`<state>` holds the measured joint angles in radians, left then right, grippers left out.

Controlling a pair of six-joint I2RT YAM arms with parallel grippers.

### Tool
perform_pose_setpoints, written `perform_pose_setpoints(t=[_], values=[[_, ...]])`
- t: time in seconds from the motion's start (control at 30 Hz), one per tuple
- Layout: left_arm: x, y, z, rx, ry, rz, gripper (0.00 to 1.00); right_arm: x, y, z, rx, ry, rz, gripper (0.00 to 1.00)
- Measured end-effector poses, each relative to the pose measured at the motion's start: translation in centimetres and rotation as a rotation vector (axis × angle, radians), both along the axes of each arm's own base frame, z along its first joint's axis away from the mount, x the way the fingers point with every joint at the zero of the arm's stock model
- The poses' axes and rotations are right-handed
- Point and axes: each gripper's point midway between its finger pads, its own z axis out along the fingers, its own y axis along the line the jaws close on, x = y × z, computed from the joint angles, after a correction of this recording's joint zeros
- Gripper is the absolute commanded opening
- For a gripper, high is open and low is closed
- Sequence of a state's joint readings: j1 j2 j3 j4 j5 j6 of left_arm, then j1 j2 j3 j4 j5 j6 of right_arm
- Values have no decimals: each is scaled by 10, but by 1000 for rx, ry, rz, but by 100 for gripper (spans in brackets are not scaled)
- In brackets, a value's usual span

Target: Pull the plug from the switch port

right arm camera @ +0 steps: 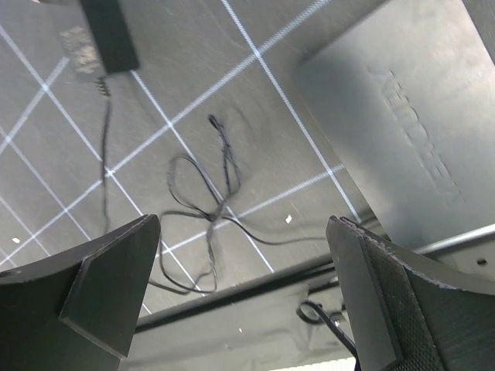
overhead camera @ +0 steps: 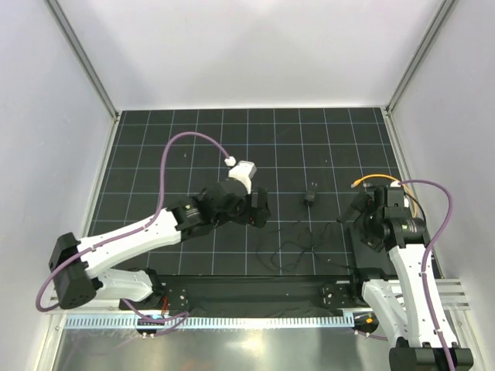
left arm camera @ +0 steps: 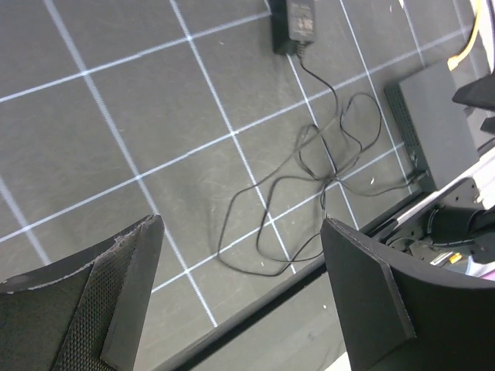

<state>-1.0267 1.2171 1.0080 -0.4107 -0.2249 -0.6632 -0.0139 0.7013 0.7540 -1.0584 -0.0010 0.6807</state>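
Observation:
The switch box [left arm camera: 433, 124] is a flat dark rectangle lying at the right of the left wrist view. It also fills the upper right of the right wrist view [right arm camera: 402, 116]. A thin black wire [left arm camera: 309, 162] tangles on the mat and runs to the box's near corner, where a small plug [left arm camera: 418, 176] meets its edge. My left gripper [left arm camera: 240, 294] is open and empty, above the mat left of the tangle. My right gripper [right arm camera: 244, 294] is open and empty, hovering beside the box. In the top view the right arm [overhead camera: 387, 228] covers most of the box.
A small black adapter block [overhead camera: 309, 198] sits on the mat at the far end of the thin wire [overhead camera: 298, 243]. A yellow cable [overhead camera: 371, 179] curves behind the right gripper. The mat's near edge and a metal rail [overhead camera: 255, 290] lie just below the tangle.

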Motion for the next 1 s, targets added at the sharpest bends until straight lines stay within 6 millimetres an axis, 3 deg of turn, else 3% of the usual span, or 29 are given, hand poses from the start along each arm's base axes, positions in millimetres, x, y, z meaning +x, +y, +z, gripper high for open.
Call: perform_pose_setpoints(t=[0.2, 0.3, 0.57, 0.8, 1.0], values=[[-8, -38, -16, 56, 24, -96, 83, 0, -1, 2, 2, 51, -13, 100], [-11, -57, -18, 60, 34, -151, 73, 5, -2, 15, -1, 30, -20, 99], [-8, -110, -15, 25, 53, -249, 62, 11, -29, 42, -129, 32, -110, 88], [-21, -157, -36, 33, 107, -344, 60, 5, -44, 34, -185, 113, -181, 82], [-52, -195, -57, 34, 157, -461, 60, 4, -63, 18, -181, 233, -280, 80]])
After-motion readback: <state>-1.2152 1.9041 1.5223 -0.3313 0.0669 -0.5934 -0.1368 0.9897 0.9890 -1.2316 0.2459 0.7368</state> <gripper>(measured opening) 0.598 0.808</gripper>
